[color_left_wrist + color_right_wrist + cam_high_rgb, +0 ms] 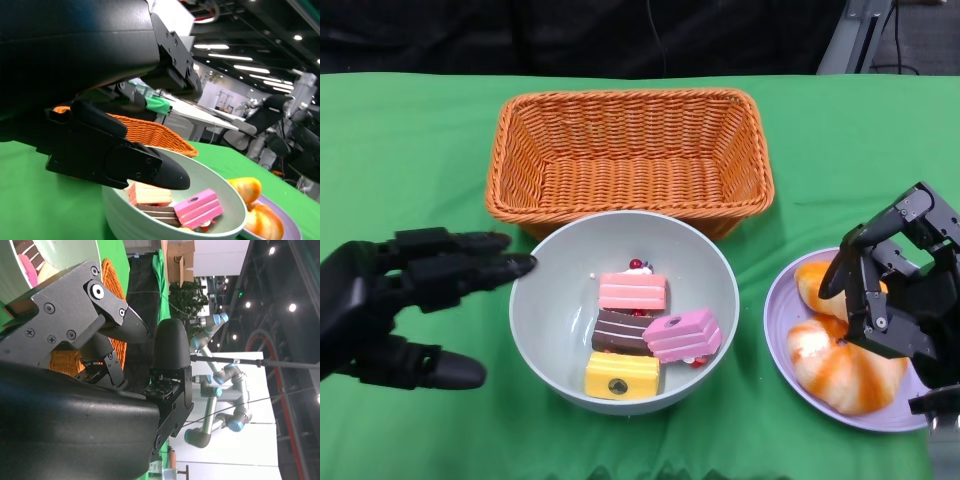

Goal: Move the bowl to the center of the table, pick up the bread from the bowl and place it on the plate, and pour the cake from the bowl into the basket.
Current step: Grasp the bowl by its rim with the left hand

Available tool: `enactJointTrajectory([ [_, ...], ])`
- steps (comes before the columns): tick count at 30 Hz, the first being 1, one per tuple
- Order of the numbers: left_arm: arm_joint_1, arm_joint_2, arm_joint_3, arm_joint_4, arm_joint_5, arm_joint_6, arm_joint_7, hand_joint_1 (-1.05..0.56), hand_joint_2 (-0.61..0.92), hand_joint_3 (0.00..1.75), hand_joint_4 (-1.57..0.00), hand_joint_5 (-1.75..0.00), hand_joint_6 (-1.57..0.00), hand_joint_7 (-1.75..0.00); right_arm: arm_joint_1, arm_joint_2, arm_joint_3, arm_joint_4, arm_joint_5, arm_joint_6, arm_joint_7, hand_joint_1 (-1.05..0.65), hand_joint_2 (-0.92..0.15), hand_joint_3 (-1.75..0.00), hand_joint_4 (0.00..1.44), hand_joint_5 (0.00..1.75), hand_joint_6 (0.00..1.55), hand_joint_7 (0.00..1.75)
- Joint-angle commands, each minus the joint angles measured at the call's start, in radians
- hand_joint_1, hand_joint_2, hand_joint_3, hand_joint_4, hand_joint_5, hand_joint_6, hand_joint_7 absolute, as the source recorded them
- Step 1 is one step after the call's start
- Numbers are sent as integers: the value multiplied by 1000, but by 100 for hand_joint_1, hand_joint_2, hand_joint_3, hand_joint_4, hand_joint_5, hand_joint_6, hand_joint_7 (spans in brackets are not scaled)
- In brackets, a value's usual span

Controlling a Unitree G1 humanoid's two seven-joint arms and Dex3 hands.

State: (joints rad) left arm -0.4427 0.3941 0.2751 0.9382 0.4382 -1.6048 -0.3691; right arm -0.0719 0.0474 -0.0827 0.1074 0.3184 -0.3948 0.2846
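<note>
Bread's on plate (780, 300). Bowl (555, 270) sits just right of my left hand (395, 305), open, fingertips at its rim; basket (630, 150) directly behind. Right hand (900, 280) empty, fingers closed.

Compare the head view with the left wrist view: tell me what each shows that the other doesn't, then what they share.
Only the head view shows the yellow cake in the bowl, the inside of the basket, and the right hand above the bread. Only the left wrist view shows the hall behind the table, with its ceiling lights and other machines. Both show the left hand open beside the grey bowl, the pink cakes, the orange basket and the bread on the purple plate.
</note>
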Motion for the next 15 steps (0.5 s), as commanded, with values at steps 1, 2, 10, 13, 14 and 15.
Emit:
enactJointTrajectory([
  [1,-5,17,-4,-40,165,-10,161,-46,92,3,-77,-6,-71,-4,-3,0,-10,-6,4,9,-11,-9,-53,-129,75,175,48,166],
  [2,-7,21,-8,-49,224,-10,219,-45,92,3,-77,-6,-71,-4,-3,1,-10,-6,5,10,-10,-9,-53,-129,75,175,48,166],
  [10,-35,111,-162,-175,805,104,848,-42,88,0,-84,-6,-83,-5,12,16,-1,-19,19,30,0,-8,-53,-129,75,175,48,166],
  [13,-59,177,-339,-200,948,231,1072,-44,88,0,-86,-6,-87,-4,23,27,7,-25,4,22,-9,-8,-52,-128,75,175,47,167],
  [14,-72,195,-393,-200,978,263,1123,-45,86,0,-87,-6,-88,-4,27,29,9,-26,2,16,-8,-8,-52,-128,75,175,47,167],
  [15,-85,212,-447,-199,1006,293,1173,-45,85,0,-88,-6,-89,-4,29,30,11,-26,5,13,-4,-8,-52,-128,75,175,47,167],
])
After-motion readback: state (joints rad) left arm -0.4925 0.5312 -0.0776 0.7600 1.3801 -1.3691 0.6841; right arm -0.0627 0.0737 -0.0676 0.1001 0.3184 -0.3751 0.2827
